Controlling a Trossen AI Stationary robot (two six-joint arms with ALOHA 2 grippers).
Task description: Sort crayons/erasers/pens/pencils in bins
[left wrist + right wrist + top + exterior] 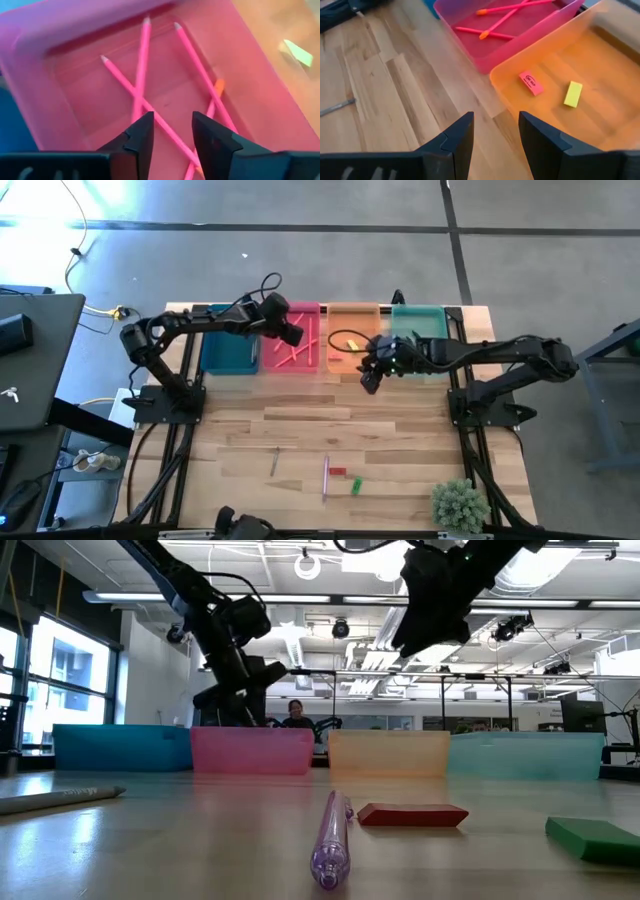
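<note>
Four bins stand in a row at the table's far edge: teal-blue [228, 345], pink-red [296, 350], orange [350, 352] and mint-green [420, 330]. Several pink pencils [142, 70] lie crossed on the pink-red bin's floor. My left gripper [170, 132] hovers open over them, nothing between its fingers. A red eraser [531, 82] and a yellow eraser [573, 94] lie in the orange bin [600, 55]. My right gripper [495, 135] hangs open above bare wood by that bin's near corner.
On the near half of the table lie a grey stick [274, 461], a translucent purple pen [332, 835], a red eraser [413, 814] and a green eraser [595, 837]. A small green plant [460, 505] stands at the near right corner.
</note>
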